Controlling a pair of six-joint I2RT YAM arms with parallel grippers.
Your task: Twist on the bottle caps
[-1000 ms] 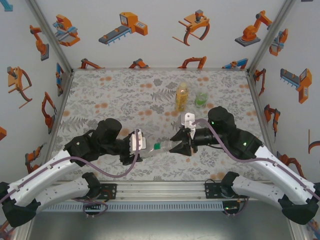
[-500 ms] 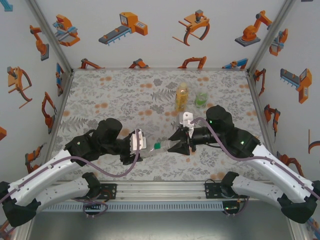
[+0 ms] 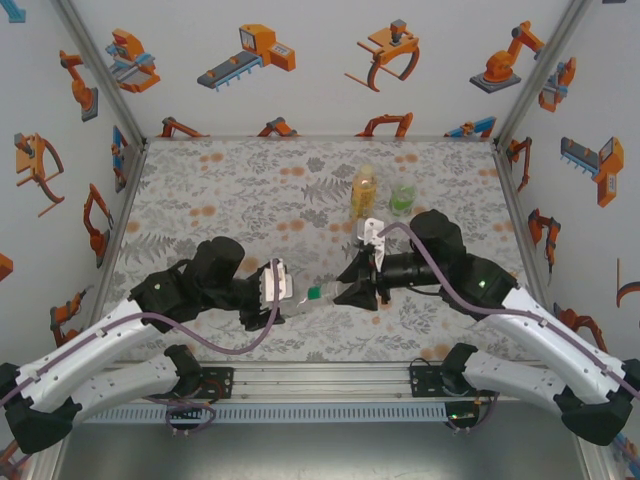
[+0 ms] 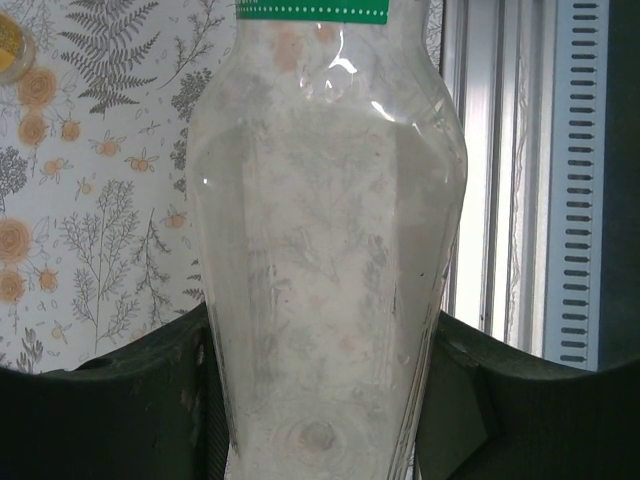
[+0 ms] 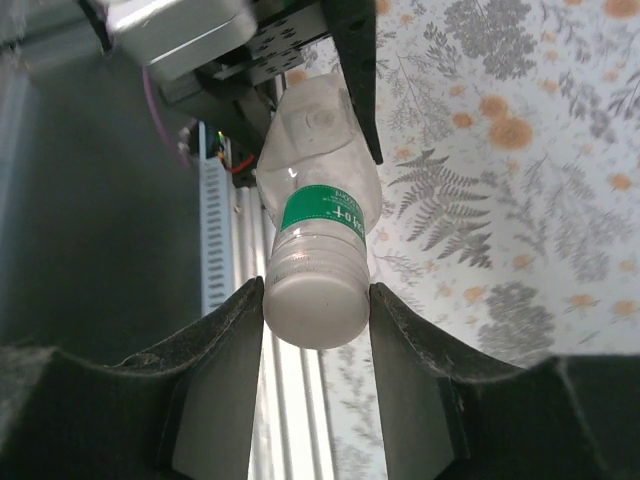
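Note:
A clear bottle (image 3: 312, 296) with a green band at its neck is held tilted, cap end up, above the table between both arms. My left gripper (image 3: 283, 306) is shut on its base end, and the body (image 4: 320, 230) fills the gap between the fingers (image 4: 140, 400). My right gripper (image 5: 316, 300) is shut on the white cap (image 5: 316, 312) sitting on the bottle's neck (image 5: 322, 215); from above this gripper (image 3: 343, 290) meets the bottle's mouth end. The amber-yellow bottle (image 3: 363, 192) and the shorter greenish one (image 3: 402, 197) stand upright at the back. Their caps I cannot make out.
The patterned table (image 3: 230, 200) lies open on the left and middle. A metal rail (image 3: 320, 380) runs along the near edge below the held bottle. Printed walls close in the sides and back.
My right wrist has turned a little about the cap and edged slightly left. The left arm and the bottle have stayed put.

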